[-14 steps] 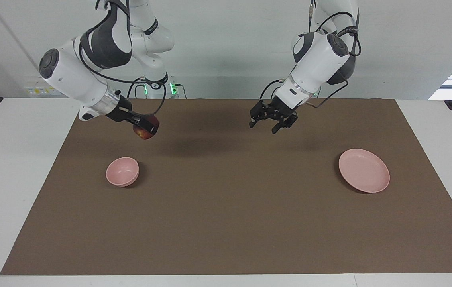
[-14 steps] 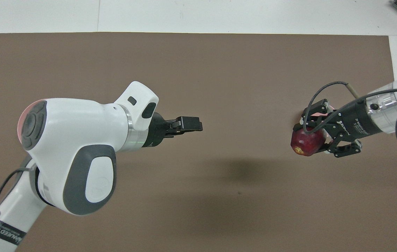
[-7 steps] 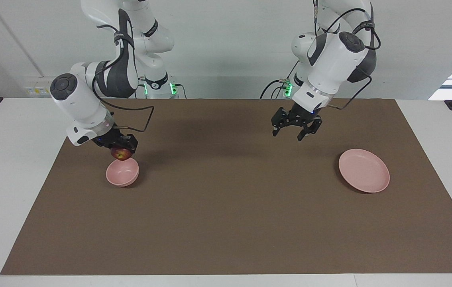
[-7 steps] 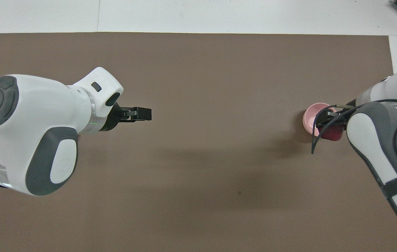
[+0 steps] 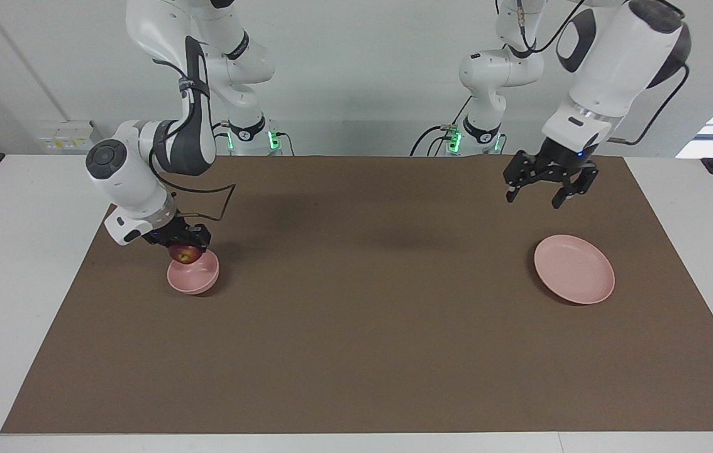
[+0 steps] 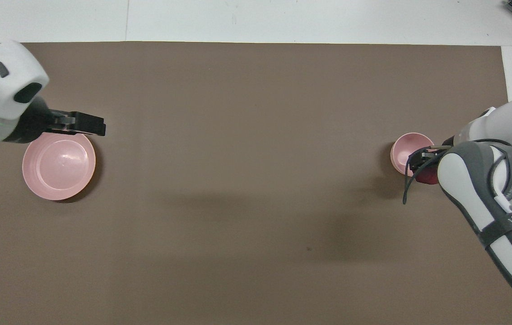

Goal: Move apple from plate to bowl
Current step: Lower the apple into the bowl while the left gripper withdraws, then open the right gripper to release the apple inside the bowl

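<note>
The dark red apple (image 5: 186, 255) sits in my right gripper (image 5: 184, 247), which is shut on it, low over the rim of the small pink bowl (image 5: 194, 277) on the side nearer the robots. In the overhead view the bowl (image 6: 406, 150) shows beside the right arm, and only a sliver of the apple (image 6: 427, 178) peeks out under the wrist. The flat pink plate (image 5: 574, 269) lies bare at the left arm's end of the mat. My left gripper (image 5: 534, 200) hangs open and holds nothing, in the air above the mat just by the plate (image 6: 58, 166).
A brown mat (image 5: 356, 327) covers most of the white table (image 5: 11, 264). Both arm bases stand at the robots' edge of the table.
My right gripper swung the apple down from mid-air to the bowl's rim. The left arm drew back from the middle toward its own end, over to the plate.
</note>
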Tool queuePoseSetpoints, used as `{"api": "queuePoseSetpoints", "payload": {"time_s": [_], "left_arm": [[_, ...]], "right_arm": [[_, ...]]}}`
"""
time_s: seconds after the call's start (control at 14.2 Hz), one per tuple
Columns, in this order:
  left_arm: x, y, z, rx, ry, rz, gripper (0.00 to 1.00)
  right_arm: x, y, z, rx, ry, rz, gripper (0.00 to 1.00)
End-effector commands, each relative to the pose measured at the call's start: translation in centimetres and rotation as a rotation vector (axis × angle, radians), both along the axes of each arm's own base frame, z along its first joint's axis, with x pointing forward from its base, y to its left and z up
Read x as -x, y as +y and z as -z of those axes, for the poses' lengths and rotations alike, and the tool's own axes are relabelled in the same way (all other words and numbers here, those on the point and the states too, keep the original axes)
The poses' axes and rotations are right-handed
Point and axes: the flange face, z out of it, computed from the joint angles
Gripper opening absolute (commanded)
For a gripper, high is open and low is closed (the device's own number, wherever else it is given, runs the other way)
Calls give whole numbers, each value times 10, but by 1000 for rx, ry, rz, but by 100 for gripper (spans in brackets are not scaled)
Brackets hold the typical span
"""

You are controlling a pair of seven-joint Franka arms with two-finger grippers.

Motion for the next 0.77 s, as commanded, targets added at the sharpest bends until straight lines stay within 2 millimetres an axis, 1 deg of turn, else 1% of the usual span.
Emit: {"api": "queuePoseSetpoints", "payload": {"time_s": [0.0, 0.07, 0.14, 0.21, 0.28, 0.35, 0.42, 0.49, 0.7], "left_arm": [[8, 33, -34, -40, 53, 25, 100], [11, 45, -39, -43, 69, 28, 100], [15, 53, -46, -50, 84, 32, 100], [19, 57, -56, -89, 96, 34, 100], [24, 52, -67, -121, 98, 47, 100], [27, 43, -72, -134, 97, 64, 100], [28, 43, -72, -135, 102, 64, 100], [30, 48, -71, -135, 124, 57, 100], [39, 51, -80, -129, 110, 45, 100]], "right_arm": [[-2, -3, 6, 18, -17, -28, 0], [-2, -1, 6, 19, -20, -29, 0], [-3, -1, 6, 19, -22, -28, 0], [-4, -1, 11, 21, -23, -29, 0], [-5, 0, 13, 21, -23, -29, 0], [-5, 2, 14, 22, -22, -31, 0], [-6, 4, 14, 23, -23, -19, 0], [-8, 6, 13, 24, -25, -13, 0], [-15, 5, 9, 26, -21, -15, 0]]}}
